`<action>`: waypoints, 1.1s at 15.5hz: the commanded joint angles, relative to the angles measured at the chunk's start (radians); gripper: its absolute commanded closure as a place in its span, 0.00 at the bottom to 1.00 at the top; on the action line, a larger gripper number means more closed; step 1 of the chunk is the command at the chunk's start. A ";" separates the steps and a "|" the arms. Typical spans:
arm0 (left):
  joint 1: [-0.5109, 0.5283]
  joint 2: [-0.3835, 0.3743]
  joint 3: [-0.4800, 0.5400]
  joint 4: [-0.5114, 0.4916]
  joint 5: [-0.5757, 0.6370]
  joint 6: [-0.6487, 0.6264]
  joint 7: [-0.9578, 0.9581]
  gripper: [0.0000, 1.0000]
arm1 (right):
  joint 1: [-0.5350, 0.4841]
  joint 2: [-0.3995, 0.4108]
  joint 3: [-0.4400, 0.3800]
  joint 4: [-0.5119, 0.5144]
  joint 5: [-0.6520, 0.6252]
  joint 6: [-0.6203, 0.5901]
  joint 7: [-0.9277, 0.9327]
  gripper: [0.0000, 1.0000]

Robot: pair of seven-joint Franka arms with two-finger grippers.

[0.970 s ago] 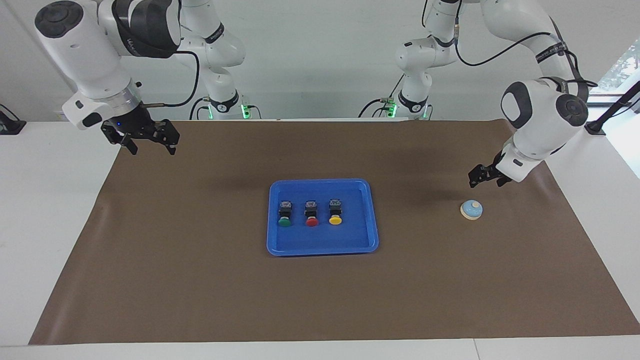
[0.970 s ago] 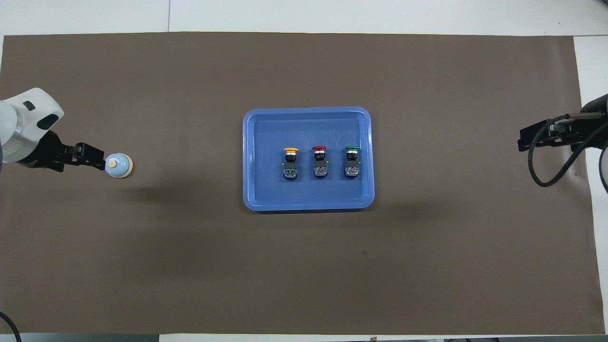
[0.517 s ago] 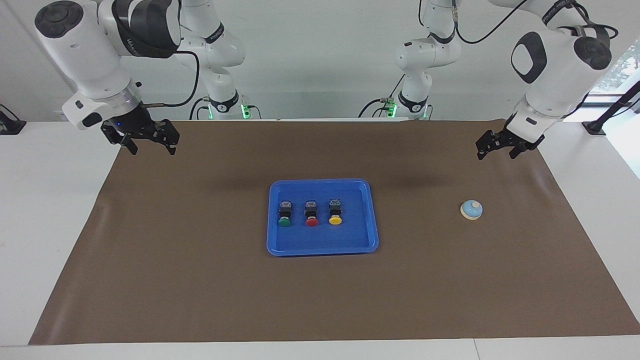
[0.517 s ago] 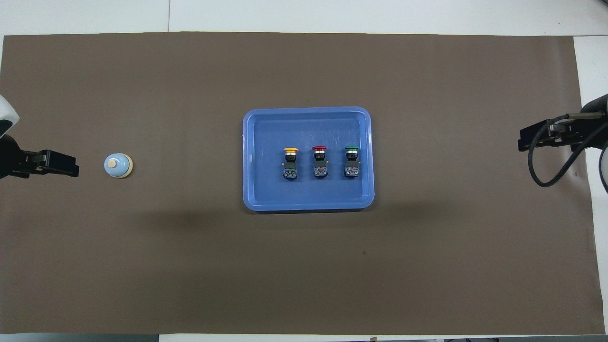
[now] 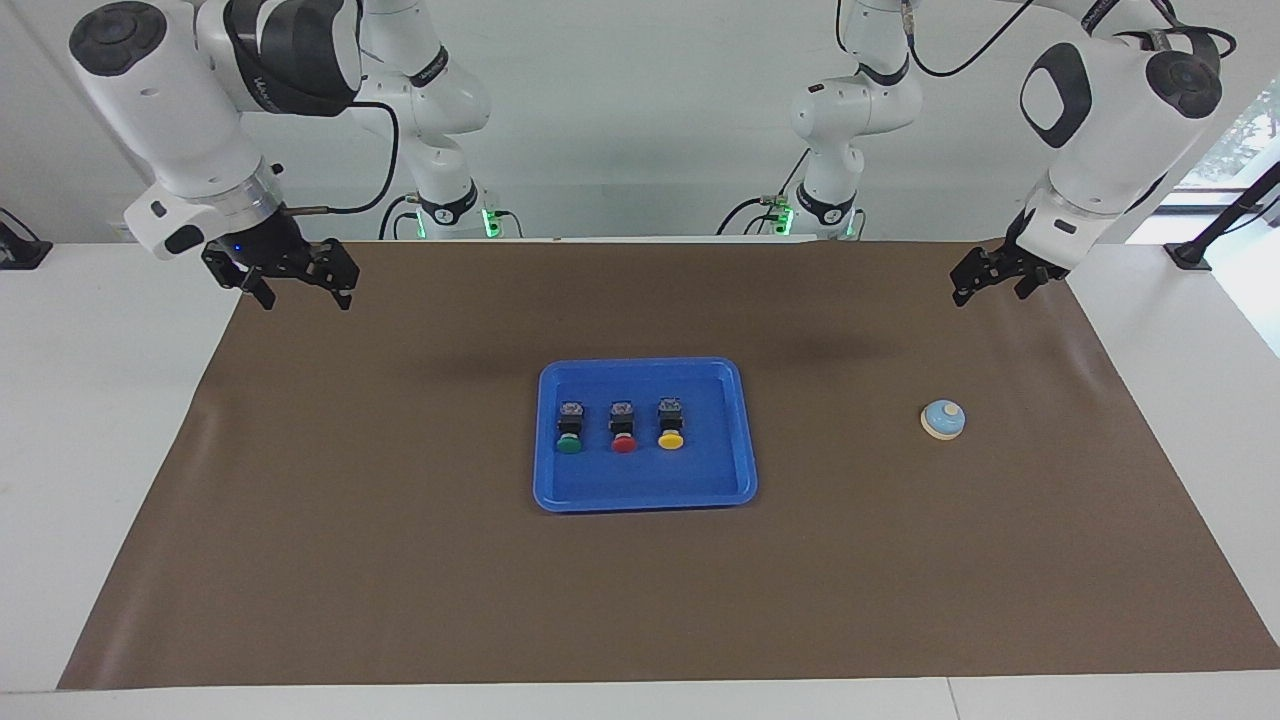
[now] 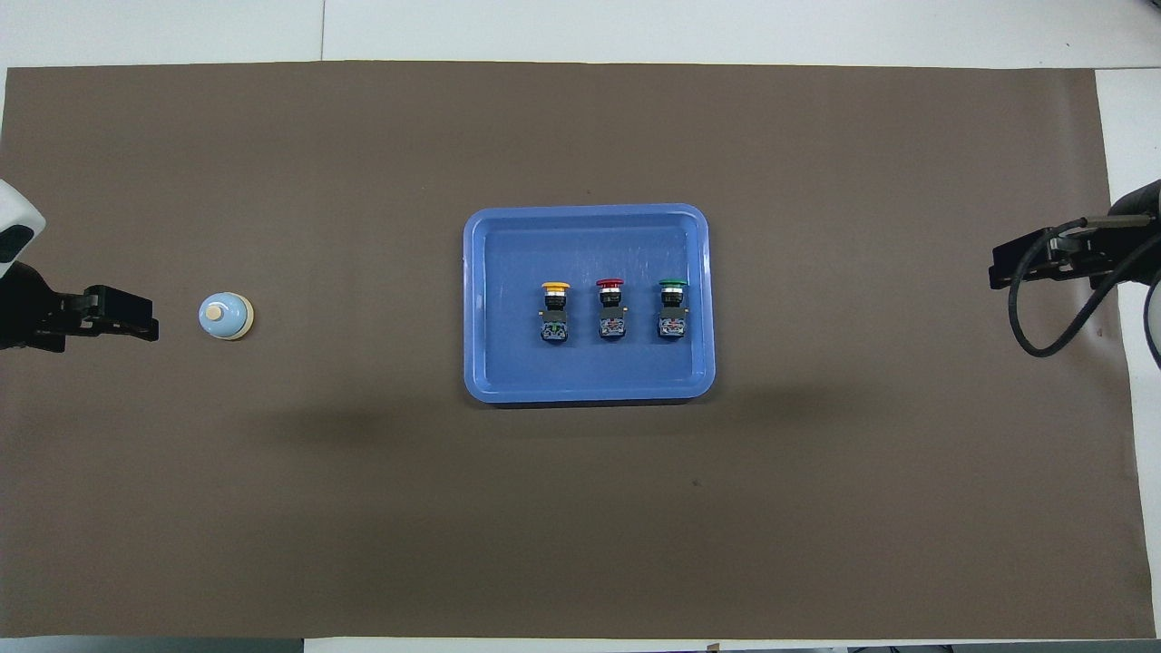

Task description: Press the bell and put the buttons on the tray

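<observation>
The blue tray lies mid-table. The green, red and yellow buttons lie in a row in it. The bell stands on the mat toward the left arm's end. My left gripper hangs raised over the mat, clear of the bell and holding nothing. My right gripper is open and empty, raised over the mat's edge at the right arm's end, where the arm waits.
A brown mat covers most of the white table. The arms' bases stand at the robots' edge of the table.
My left gripper has risen from just above the bell and drawn back toward the robots. The right arm, bell, tray and buttons have not moved.
</observation>
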 commanded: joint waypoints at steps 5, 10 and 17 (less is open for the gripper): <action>-0.016 0.002 -0.034 0.073 0.000 -0.063 -0.019 0.00 | -0.012 -0.017 0.010 -0.011 0.004 -0.012 -0.007 0.00; -0.010 -0.003 -0.044 0.081 0.000 -0.054 -0.019 0.00 | -0.012 -0.017 0.010 -0.011 0.004 -0.012 -0.009 0.00; -0.009 -0.001 -0.038 0.098 0.000 -0.033 -0.019 0.00 | -0.012 -0.017 0.010 -0.011 0.004 -0.014 -0.009 0.00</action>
